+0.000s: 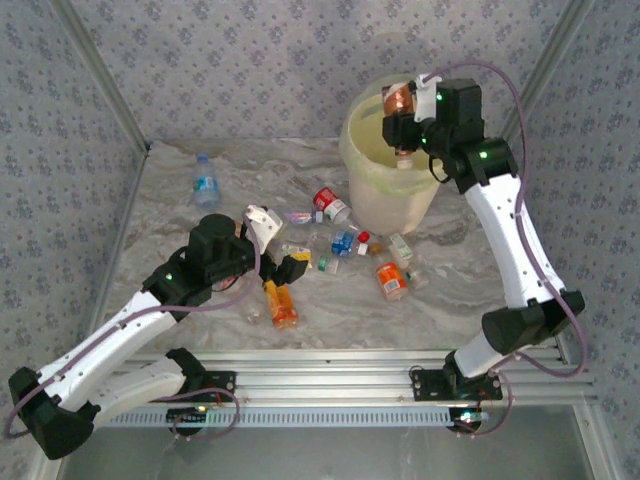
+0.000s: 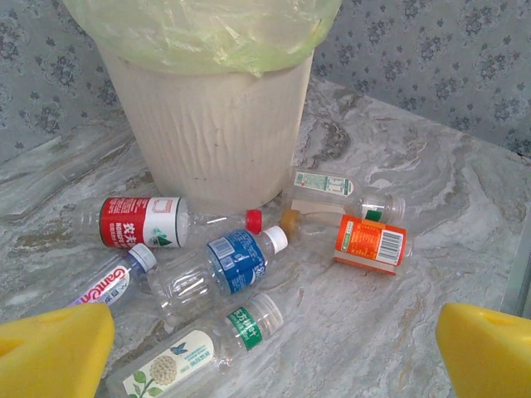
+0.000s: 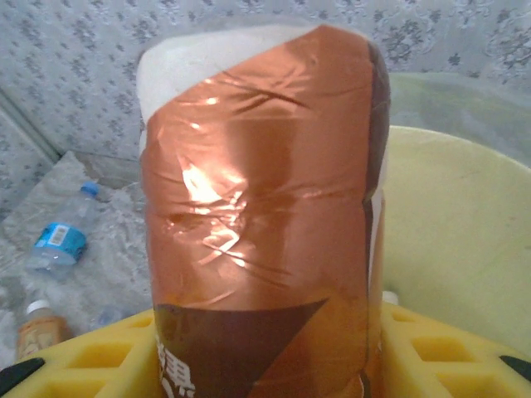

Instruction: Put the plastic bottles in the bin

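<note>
my right end effector [image 1: 400,128] pinches a copper-labelled bottle [image 3: 257,207] over the bin [image 1: 385,195]; my left end effector [image 2: 270,352] hangs spread wide above loose bottles [image 2: 224,269] lying on the desk [image 2: 398,315] beside it.

Pale-yellow bin [image 1: 385,200] upright, upper right. Copper-labelled bottle [image 1: 400,100] above its rim. Plastic bottles [image 1: 343,243] lie scattered mid-frame; blue-labelled bottle [image 1: 205,185] alone, upper left.
</note>
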Available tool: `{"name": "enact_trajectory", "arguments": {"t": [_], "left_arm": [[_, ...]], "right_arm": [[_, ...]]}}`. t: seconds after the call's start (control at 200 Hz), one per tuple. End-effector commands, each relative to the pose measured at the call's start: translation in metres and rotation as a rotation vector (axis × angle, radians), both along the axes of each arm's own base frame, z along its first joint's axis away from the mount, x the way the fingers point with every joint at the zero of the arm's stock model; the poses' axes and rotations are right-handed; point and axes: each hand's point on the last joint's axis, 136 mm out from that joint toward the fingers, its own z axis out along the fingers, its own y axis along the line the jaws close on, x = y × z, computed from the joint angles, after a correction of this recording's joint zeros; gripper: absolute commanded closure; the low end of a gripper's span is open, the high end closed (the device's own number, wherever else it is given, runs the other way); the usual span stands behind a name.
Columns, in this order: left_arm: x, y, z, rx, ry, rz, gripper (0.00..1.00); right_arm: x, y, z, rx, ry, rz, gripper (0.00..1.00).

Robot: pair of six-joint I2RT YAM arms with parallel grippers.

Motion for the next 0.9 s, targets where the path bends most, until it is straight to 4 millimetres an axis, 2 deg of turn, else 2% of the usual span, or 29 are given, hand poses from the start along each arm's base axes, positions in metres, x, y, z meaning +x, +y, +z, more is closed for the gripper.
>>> {"name": "enact_trajectory", "arguments": {"t": [0.0, 0.285, 0.65, 0.899], "left_arm": [[-0.002, -0.001, 0.006, -0.010, -0.022, -0.009, 0.00], [-0.002, 0.000, 0.006, -0.011, -0.025, -0.006, 0.00], [-0.001, 0.000, 0.006, -0.006, -0.028, -0.005, 0.00], [-0.002, -0.001, 0.006, -0.006, -0.023, -0.012, 0.01]], "right_arm": [[0.014, -0.014, 0.004, -0.059, -0.008, -0.049, 0.47], [0.049, -0.029, -0.035, -0.096, 0.095, -0.084, 0.47], [0.068, -0.028, -0.084, -0.100, 0.214, -0.065, 0.47], [0.076, -0.031, -0.104, -0.093, 0.261, -0.068, 0.46]]}}
